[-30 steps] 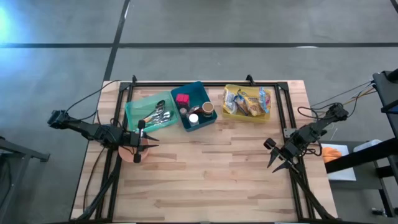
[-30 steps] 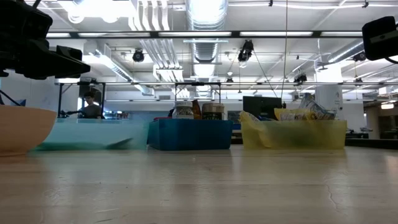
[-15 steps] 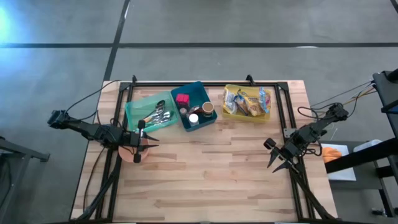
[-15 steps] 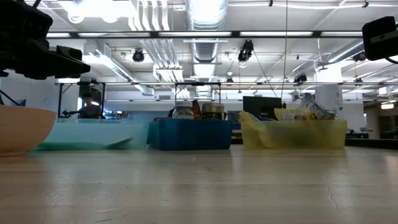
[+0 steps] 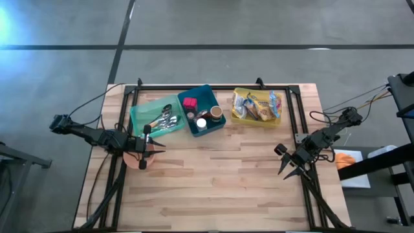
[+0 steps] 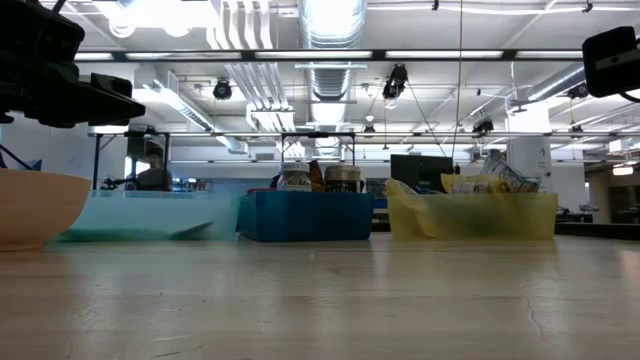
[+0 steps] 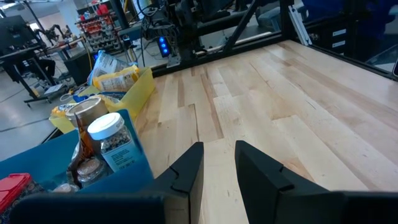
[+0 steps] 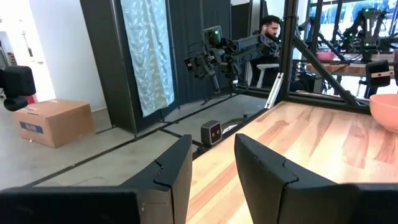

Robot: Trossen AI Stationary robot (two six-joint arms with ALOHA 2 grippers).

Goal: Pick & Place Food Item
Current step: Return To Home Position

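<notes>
High view: we see three bins lined along the back of the wooden table. The green bin holds spoons, the blue bin holds jars, and the yellow bin holds the food packs. The left gripper hangs over a bowl beside the green bin. The right gripper sits at the table's right edge. Both have fingers slightly parted, holding nothing. Open wood runs from the bins to the front edge. A person sits in the room beyond.
</notes>
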